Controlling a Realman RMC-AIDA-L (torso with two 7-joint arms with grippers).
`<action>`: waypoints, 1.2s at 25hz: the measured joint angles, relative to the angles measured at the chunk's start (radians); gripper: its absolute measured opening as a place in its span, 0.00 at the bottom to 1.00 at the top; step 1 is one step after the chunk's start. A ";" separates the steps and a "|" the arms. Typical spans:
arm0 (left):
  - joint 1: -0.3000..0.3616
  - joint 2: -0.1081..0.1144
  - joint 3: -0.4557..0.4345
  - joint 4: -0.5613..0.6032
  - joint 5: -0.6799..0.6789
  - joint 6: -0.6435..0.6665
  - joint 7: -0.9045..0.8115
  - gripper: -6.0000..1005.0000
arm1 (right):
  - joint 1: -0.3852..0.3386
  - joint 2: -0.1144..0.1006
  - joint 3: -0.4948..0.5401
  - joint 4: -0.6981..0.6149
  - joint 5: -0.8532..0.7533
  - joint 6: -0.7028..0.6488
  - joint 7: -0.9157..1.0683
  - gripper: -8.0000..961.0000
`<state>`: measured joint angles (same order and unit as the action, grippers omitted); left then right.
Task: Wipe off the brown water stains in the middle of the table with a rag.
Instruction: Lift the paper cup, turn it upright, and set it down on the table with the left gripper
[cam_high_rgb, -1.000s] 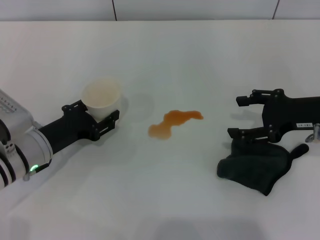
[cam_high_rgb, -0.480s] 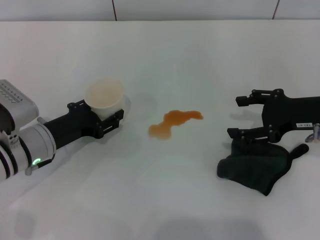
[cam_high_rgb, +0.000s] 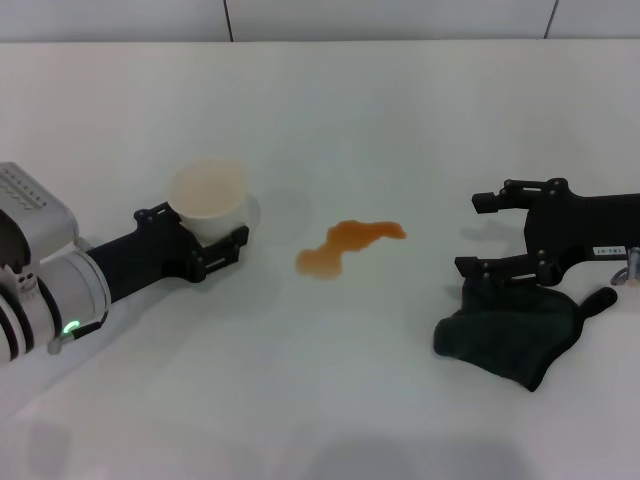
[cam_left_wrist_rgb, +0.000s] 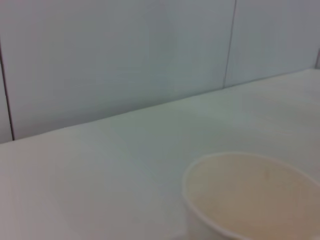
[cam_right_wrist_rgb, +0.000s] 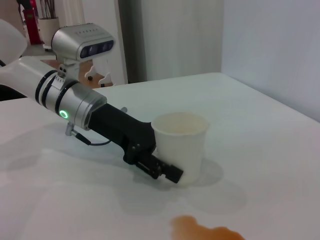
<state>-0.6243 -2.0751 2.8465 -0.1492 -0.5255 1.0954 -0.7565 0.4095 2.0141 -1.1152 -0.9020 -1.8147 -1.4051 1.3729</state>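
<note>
Nearest the robot, at about 4 o'clock from the middle of the white table (cam_high_rgb: 330, 400), lay the dark charcoal rag (cam_high_rgb: 510, 335), crumpled, with a small tail of cloth pointing out toward 3 o'clock. The right gripper (cam_high_rgb: 483, 232) sat just beyond it, reaching in from the 3 o'clock edge with its two black fingers spread wide and nothing between them; the nearer finger (cam_high_rgb: 495, 267) lay at the rag's far edge, and contact could not be judged from the head view.

In the middle of the table stood the brown water stains (cam_high_rgb: 346, 244), one wavy orange-brown puddle running from a rounder blob at its 7 o'clock end to a thin tip at its 2 o'clock end. The right wrist view caught only the puddle's edge (cam_right_wrist_rgb: 205, 231). The stain lay well apart from the rag and untouched by either gripper.

At about 9 o'clock from the stain, the left gripper (cam_high_rgb: 205, 238) came in from the 8 o'clock side, its black fingers open around the lower wall of a white paper cup (cam_high_rgb: 208, 198). The cup stood upright on the table, mouth up, near the stain but clear of it. The left wrist view showed the cup's rim (cam_left_wrist_rgb: 250, 165) and pale inside, with the wall panels beyond the table's far edge.
</note>
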 joint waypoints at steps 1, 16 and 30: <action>0.000 0.000 0.000 0.000 0.000 0.000 0.000 0.64 | 0.000 0.000 0.000 0.000 0.000 -0.001 0.000 0.89; -0.004 0.000 -0.001 -0.026 0.004 0.025 -0.005 0.84 | 0.004 -0.001 0.003 0.000 0.000 -0.002 0.000 0.89; 0.003 -0.007 -0.001 -0.115 0.036 0.130 -0.063 0.86 | 0.006 -0.002 0.008 0.003 0.000 0.006 -0.001 0.89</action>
<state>-0.6210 -2.0822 2.8454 -0.2637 -0.4892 1.2252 -0.8199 0.4158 2.0125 -1.1075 -0.8992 -1.8146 -1.3990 1.3723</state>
